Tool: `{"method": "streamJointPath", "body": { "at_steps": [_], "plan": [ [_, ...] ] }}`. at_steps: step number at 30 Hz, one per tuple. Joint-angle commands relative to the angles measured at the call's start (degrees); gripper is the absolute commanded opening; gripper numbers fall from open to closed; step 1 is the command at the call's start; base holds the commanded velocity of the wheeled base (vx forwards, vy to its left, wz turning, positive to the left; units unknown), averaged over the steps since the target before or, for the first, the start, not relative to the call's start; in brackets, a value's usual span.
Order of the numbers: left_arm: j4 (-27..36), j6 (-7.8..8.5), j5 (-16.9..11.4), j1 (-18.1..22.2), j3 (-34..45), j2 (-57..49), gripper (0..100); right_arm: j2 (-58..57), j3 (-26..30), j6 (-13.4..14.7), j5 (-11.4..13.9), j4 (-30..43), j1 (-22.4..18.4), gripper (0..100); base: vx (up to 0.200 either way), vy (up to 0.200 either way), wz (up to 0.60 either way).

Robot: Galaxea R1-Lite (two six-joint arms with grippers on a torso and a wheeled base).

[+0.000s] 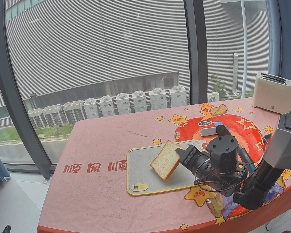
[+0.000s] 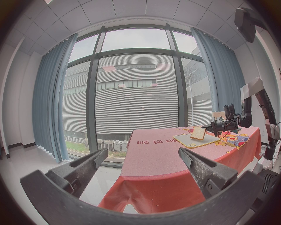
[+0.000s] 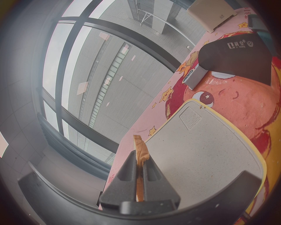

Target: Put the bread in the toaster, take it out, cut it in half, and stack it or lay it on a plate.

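Right fingers (image 3: 147, 175) are pinched on the bread (image 1: 166, 159), gripping one crust edge. The slice hangs tilted over the cutting board (image 1: 143, 182); I can't tell if its low corner touches the board. Left fingers (image 2: 202, 170) are spread, holding nothing, off the bench (image 1: 100, 201) and well away from the board. Handling call: the slice is light, soft and crushable, and likely flops if held flat by one edge. The crust looks like the stiffest part, so grip there, light squeeze, and keep the slice near vertical for the slot. It's not slippery but will probably shed crumbs. The board is matte grey with a yellow rim, lying flat on a pink printed cloth that covers the bench. The cloth could creep under a cutting load, so I'd pin the board. The knife (image 3: 237, 55), dark blade, lies on the cloth just beyond the board. The toaster (image 1: 272, 92) sits well beyond the board at the far bench corner. Behind the bench there's a full window wall with blue curtains at the sides.
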Motion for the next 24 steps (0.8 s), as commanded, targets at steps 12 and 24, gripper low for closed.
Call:
{"method": "streamJointPath", "body": {
  "at_steps": [12,24],
  "plan": [
    [0.00,-0.01,-0.02,-0.02,0.84,-0.31,100,0.26,-1.12,-5.03,0.04,0.86,-0.21,100,0.000,0.000,0.00],
    [0.00,-0.01,-0.02,-0.02,0.75,-0.31,100,-1.68,-5.43,-8.28,0.74,11.15,-0.56,100,0.000,0.000,0.00]
  ]
}}
